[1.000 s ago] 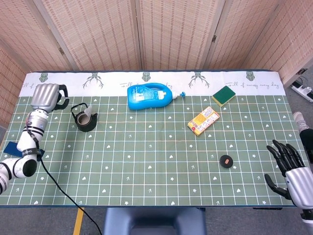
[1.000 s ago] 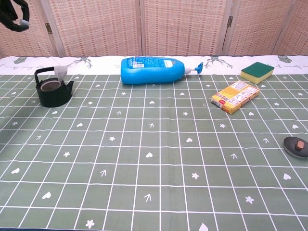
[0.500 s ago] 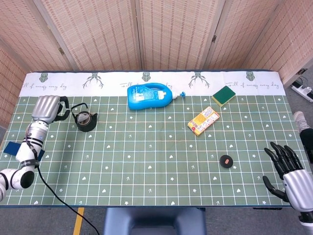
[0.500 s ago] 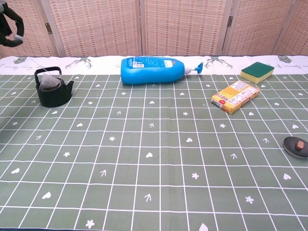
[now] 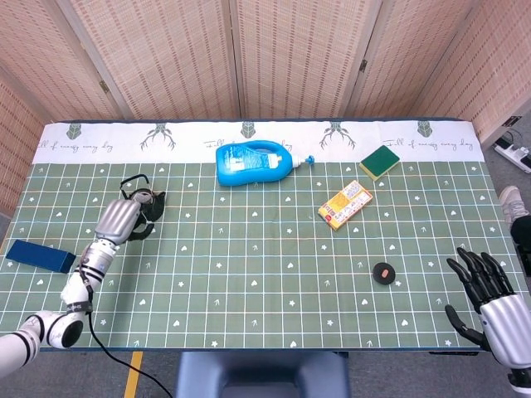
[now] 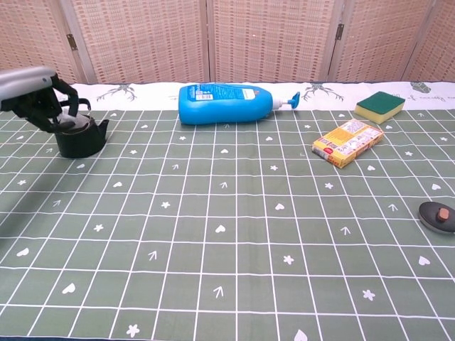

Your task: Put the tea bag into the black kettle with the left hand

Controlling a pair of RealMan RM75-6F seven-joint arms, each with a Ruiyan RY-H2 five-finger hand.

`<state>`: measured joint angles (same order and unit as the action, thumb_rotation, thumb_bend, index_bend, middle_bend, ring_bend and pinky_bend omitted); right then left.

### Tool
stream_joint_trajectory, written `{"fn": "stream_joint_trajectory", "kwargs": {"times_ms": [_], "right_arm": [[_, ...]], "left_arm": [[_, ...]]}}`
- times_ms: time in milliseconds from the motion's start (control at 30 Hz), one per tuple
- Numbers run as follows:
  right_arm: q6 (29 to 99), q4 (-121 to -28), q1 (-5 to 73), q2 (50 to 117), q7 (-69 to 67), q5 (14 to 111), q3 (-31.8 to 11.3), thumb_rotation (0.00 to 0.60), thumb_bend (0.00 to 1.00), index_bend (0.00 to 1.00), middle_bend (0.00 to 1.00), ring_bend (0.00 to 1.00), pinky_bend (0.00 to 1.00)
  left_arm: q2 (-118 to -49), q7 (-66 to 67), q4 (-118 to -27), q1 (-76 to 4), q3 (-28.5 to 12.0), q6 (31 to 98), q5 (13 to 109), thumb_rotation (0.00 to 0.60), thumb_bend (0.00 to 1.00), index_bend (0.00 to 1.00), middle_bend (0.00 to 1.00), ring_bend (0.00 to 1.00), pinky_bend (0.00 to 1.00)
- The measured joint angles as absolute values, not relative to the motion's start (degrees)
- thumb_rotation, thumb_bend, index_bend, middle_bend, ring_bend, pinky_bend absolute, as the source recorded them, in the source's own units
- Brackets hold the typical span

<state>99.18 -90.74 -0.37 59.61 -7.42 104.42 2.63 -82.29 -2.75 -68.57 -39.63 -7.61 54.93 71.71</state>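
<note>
The black kettle (image 5: 149, 204) (image 6: 82, 141) stands at the table's left, lid off. A pale tea bag (image 6: 73, 122) (image 5: 143, 197) lies in its mouth. My left hand (image 5: 118, 220) (image 6: 34, 87) sits low against the kettle's left side, its dark fingers (image 6: 55, 106) curled over the rim by the handle. Whether they still pinch the bag's string or tag is hidden. My right hand (image 5: 491, 292) hovers off the table's front right corner with fingers spread, holding nothing.
A blue bottle (image 5: 253, 162) (image 6: 227, 103) lies on its side at the back centre. A yellow box (image 5: 345, 205) (image 6: 348, 142) and a green sponge (image 5: 379, 161) (image 6: 379, 106) lie right. The kettle's lid (image 5: 383, 273) (image 6: 436, 214) rests front right. A dark blue box (image 5: 37, 255) is far left.
The tea bag dropped from above the kettle into its mouth. My left hand then came down from high at the back left to beside the kettle. The right hand barely moved.
</note>
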Motion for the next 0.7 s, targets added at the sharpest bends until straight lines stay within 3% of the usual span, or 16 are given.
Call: {"fn": "stream_joint_trajectory", "kwargs": {"times_ms": [433,600,700], "right_arm": [[101.0,-89.5,-1.2,60.3,-6.1,108.2,3.9,0.6,0.42,0.0,0.0,0.0,0.0],[101.6,-89.2,-1.5,60.7,-5.3,109.5,4.3,0.6,0.42,0.0,0.0,0.0,0.0],[101.7,-89.1,-1.5,60.8,-5.2,109.7,4.4,0.6,0.42,0.0,0.0,0.0,0.0]], "left_arm": [[-83.4,0.7,-71.8,-35.6,-5.2,59.0,74.0,0.6,0.49,0.54,1.0,1.0,1.0],[-84.2,1.4,-70.1,-35.5,-5.7,58.6,73.0,0.6,0.45,0.25,1.0,1.0,1.0],[-84.6,1.2,-68.8,-35.3,-6.6,58.0,71.6,0.6,0.32,0.1,1.0,1.0,1.0]]}}
